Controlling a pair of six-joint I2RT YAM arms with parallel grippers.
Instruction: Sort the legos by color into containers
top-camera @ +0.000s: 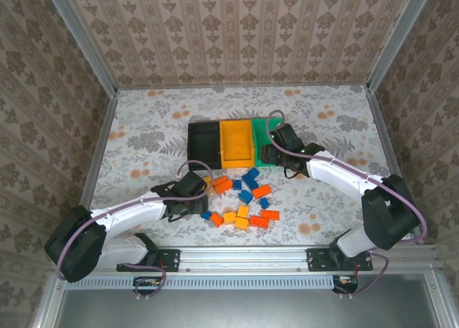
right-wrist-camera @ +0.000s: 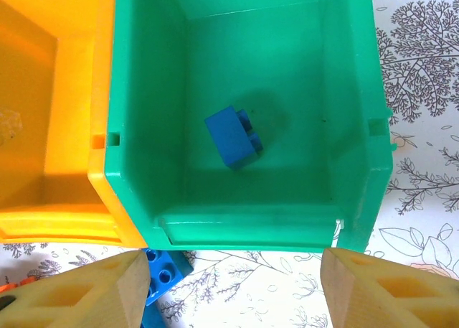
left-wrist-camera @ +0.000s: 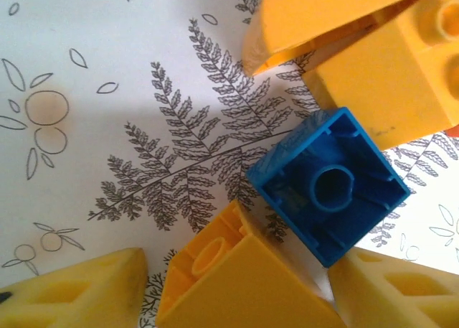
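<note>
Legos (top-camera: 244, 199) in blue, red-orange and yellow-orange lie scattered on the table in front of the containers: a black bin (top-camera: 204, 143), an orange-yellow bin (top-camera: 237, 143) and a green bin (top-camera: 262, 130). My left gripper (left-wrist-camera: 237, 292) is low over the pile's left side. Its fingers (left-wrist-camera: 79, 292) stand either side of a yellow lego (left-wrist-camera: 237, 270), with a narrow gap on the left. An upturned blue lego (left-wrist-camera: 330, 184) lies just beyond that lego. My right gripper (right-wrist-camera: 233, 292) hangs open and empty at the green bin's (right-wrist-camera: 244, 220) near wall. One blue lego (right-wrist-camera: 233, 136) lies inside that bin.
A second yellow-orange lego (left-wrist-camera: 394, 77) lies just beyond the blue one in the left wrist view. A blue lego (right-wrist-camera: 163, 274) sits on the table by my right gripper's left finger. Patterned walls enclose the table (top-camera: 143, 134), and a metal rail runs along its near edge.
</note>
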